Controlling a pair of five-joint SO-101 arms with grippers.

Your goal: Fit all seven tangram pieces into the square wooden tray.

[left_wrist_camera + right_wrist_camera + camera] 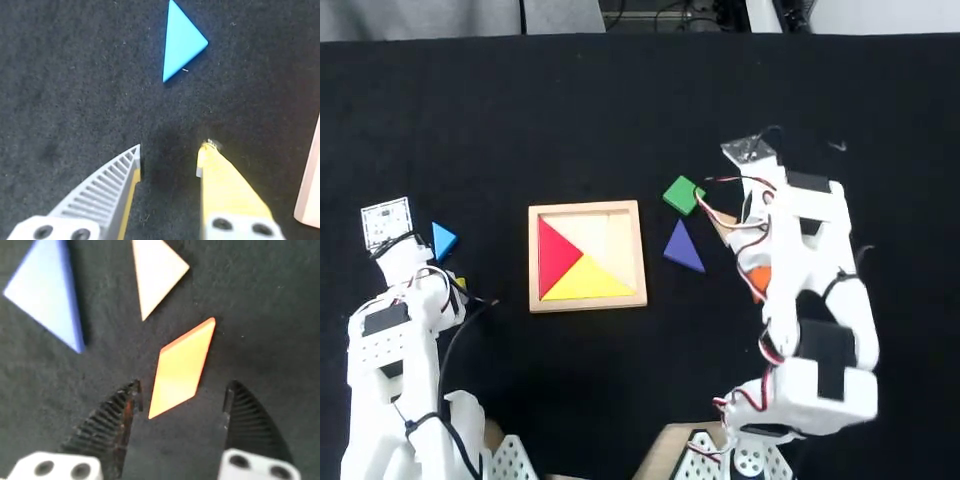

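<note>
The square wooden tray (586,207) lies mid-table with a red triangle (555,254) and a yellow triangle (586,283) in it. A green square (682,195) and a purple triangle (684,247) lie to its right. In the right wrist view my right gripper (181,396) is open just above the cloth, its fingers on either side of the near end of an orange parallelogram (183,368). A cream triangle (157,272) and the purple triangle (48,288) lie beyond it. My left gripper (170,154) is open and holds nothing; a light blue triangle (182,42) lies ahead of it.
Black cloth covers the table. The tray's edge (310,185) shows beside my left gripper. The right arm's body (810,300) hangs over the orange piece (759,279). A white marker tag (386,221) sits on the left arm, beside the light blue triangle (442,241).
</note>
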